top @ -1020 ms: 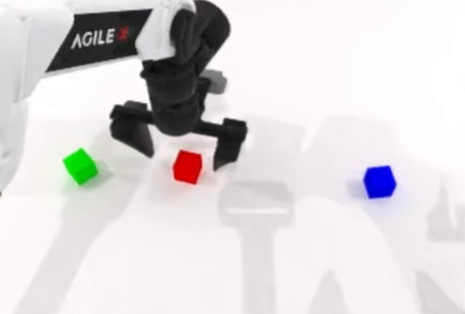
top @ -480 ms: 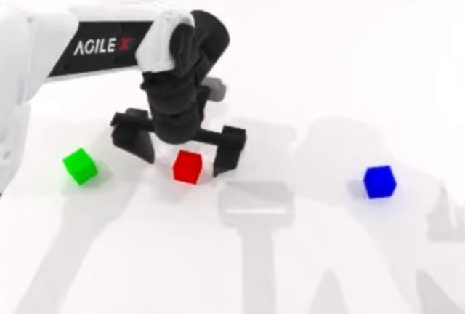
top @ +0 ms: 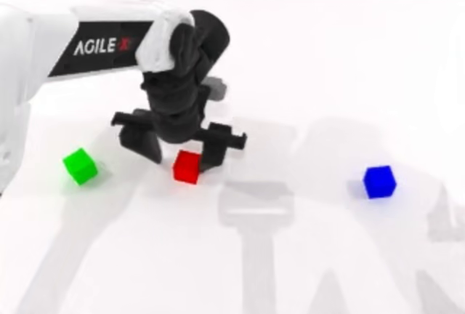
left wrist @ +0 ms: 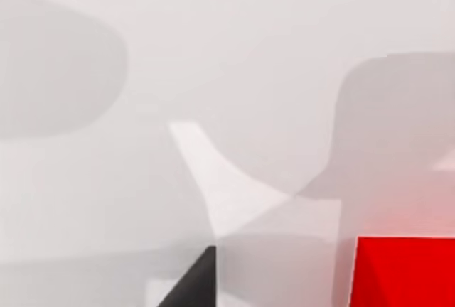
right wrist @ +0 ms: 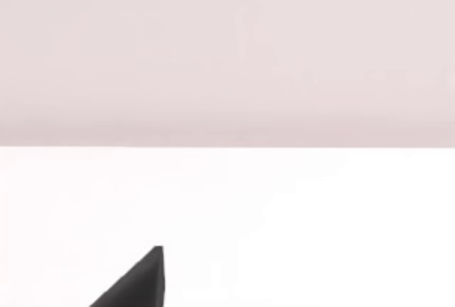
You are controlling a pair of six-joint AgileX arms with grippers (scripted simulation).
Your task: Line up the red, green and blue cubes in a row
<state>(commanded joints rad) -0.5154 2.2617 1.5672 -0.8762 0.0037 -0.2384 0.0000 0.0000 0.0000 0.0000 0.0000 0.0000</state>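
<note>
Left tool [top: 180, 153], fingers apart, straddles the red cube [top: 187, 166] (bare table [top: 290, 270] around).

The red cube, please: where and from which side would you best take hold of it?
From above, across two opposite upright faces of the red cube. It sits flat on the table, well apart from the green cube and blue cube. The left pincer hangs open over it, fingers straddling it.
</note>
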